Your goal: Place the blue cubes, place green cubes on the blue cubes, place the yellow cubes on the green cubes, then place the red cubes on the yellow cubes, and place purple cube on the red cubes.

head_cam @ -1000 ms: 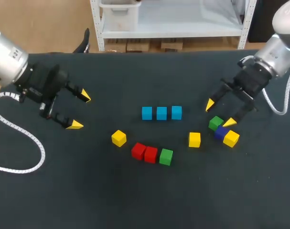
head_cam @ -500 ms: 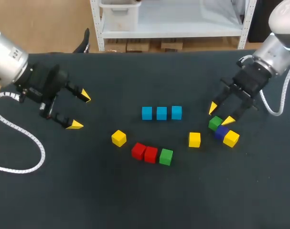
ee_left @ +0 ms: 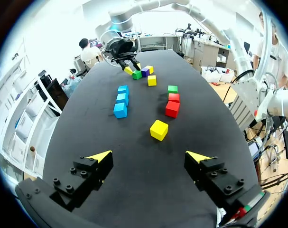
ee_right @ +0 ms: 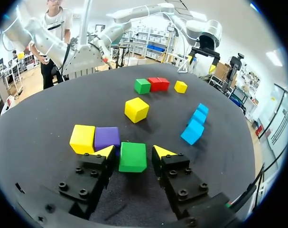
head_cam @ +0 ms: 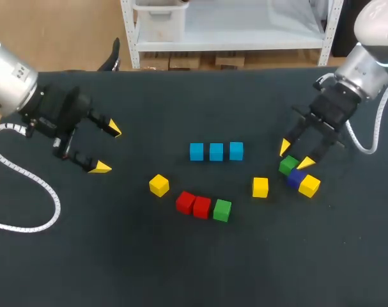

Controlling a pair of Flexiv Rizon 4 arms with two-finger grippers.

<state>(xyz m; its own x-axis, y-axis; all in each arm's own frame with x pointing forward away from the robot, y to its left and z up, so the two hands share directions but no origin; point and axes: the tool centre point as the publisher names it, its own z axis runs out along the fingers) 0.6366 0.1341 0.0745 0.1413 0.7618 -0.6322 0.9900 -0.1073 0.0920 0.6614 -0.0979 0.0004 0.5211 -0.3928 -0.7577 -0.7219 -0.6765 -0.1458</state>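
table [head_cam: 181, 96]: r gripper [head_cam: 294, 155] nearer green cube [head_cam: 286, 166] (open)

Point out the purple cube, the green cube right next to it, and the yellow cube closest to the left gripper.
purple cube [ee_right: 107, 138]: right wrist view, on its top face.
green cube [ee_right: 133, 155]: right wrist view, on its top face.
yellow cube [ee_left: 159, 127]: left wrist view, on its top face.

Blue cubes [head_cam: 216, 151] form a row; red cubes [head_cam: 186, 203] touch a green cube [head_cam: 222, 210]; purple cube [head_cam: 294, 178] touches a yellow cube [head_cam: 309, 185].
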